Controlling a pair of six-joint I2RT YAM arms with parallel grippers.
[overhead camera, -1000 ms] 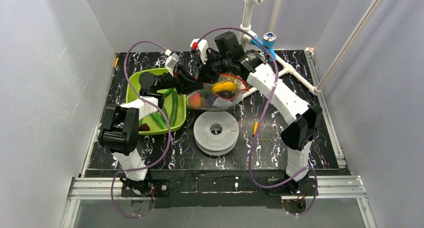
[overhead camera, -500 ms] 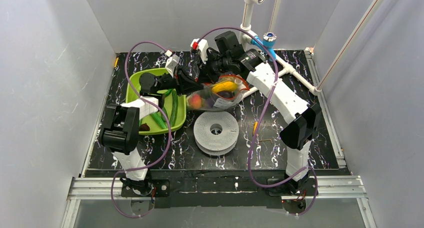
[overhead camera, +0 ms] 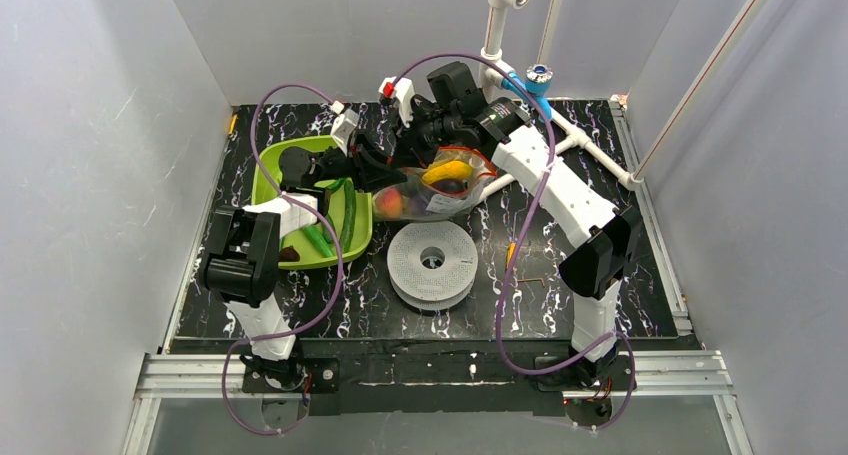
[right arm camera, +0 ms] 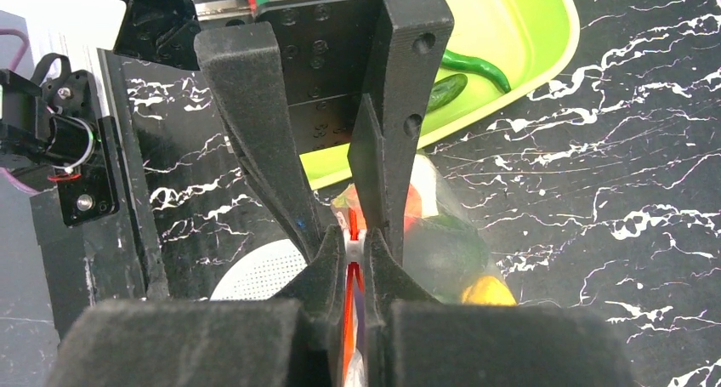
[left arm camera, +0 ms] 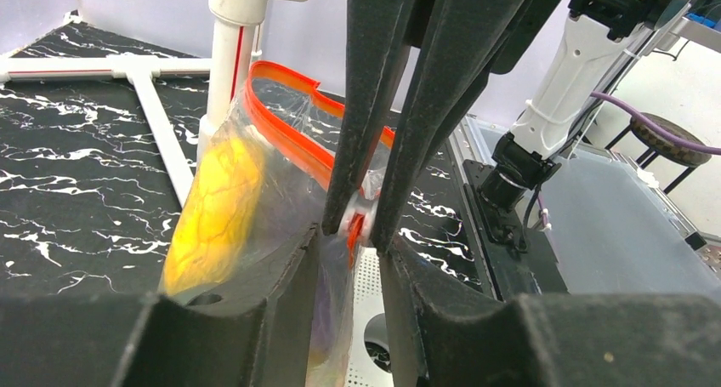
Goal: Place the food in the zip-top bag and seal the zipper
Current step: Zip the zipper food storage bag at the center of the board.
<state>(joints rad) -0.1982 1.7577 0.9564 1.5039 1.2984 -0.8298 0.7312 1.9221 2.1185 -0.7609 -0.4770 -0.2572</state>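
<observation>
The clear zip-top bag (overhead camera: pixel 440 187) hangs between both grippers at the back middle of the table. Inside it show a yellow piece (overhead camera: pixel 447 172) and an orange-red round fruit (overhead camera: pixel 390 203). My right gripper (right arm camera: pixel 353 247) is shut on the white slider (left arm camera: pixel 353 225) of the orange-red zipper (left arm camera: pixel 289 140), which still gapes in a loop. My left gripper (left arm camera: pixel 350 251) sits just under that slider, its jaws a little apart with bag film (left arm camera: pixel 255 191) between them. Cucumbers and a green pepper (overhead camera: pixel 345 220) lie in the green tray (overhead camera: pixel 270 175).
The white perforated disc (overhead camera: pixel 432 265) sits in front of the bag. A white pipe frame (overhead camera: pixel 590 150) runs along the back right. A small yellow-orange stick (overhead camera: pixel 511 255) lies right of the disc. Grey walls enclose three sides.
The bag and both grippers have stayed in place. The bag's mouth loop looks more gathered than a second ago.
</observation>
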